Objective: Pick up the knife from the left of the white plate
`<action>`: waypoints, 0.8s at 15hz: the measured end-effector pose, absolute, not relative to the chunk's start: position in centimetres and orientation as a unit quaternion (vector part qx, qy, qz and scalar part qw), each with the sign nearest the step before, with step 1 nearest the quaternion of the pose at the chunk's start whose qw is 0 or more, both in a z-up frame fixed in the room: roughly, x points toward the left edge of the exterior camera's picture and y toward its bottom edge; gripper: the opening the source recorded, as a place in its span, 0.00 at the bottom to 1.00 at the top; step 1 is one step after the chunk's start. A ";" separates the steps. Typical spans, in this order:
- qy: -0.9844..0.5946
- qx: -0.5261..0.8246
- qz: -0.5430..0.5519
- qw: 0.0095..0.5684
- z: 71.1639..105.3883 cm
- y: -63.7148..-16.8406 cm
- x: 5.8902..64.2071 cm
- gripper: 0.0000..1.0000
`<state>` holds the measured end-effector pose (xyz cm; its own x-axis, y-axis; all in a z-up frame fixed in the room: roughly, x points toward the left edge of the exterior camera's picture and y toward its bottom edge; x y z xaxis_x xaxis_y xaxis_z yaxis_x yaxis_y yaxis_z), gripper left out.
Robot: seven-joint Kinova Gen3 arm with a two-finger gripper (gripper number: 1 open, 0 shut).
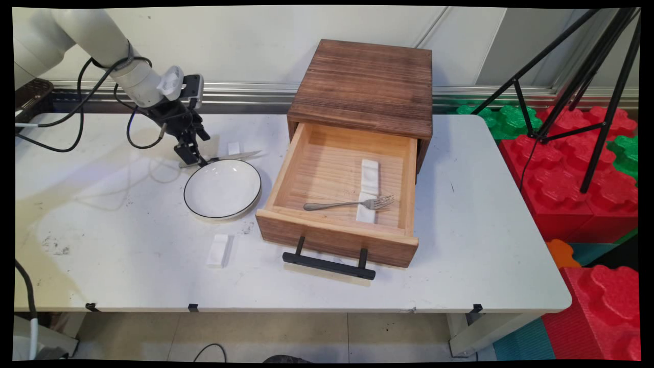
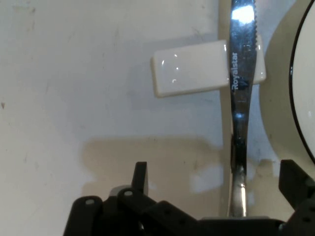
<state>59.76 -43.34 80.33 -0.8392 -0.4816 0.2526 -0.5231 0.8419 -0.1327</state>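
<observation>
A knife [image 2: 239, 98] lies between the spread fingers of the gripper [image 2: 216, 179], its blade across a small white rest [image 2: 189, 73] just ahead. A black-rimmed plate [image 1: 223, 189] sits just beside, perhaps touching the knife. Well apart, an open wooden drawer [image 1: 286, 179] holds a fork [image 1: 352, 204].

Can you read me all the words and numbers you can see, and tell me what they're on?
"Royalstar" is on the blade of the knife, in the hand view. The knife lies across a small white rest, beside the white plate.
A small mark sits just under that word; it is too small to read.
No other words, numbers or signs show in either view.
</observation>
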 end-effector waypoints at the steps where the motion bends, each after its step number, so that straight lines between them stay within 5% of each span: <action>1: -0.954 0.264 0.097 0.106 80.3 -43.4 59.8 1.00; 6: -0.953 0.267 0.092 0.109 80.0 -43.6 60.2 1.00; 7: -0.953 0.268 0.091 0.110 79.9 -43.7 60.2 0.00; 12: -0.952 0.269 0.087 0.113 79.7 -43.8 60.3 0.00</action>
<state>60.31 -43.83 79.71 -0.8297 -0.4924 0.2630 -0.5320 0.8401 -0.1055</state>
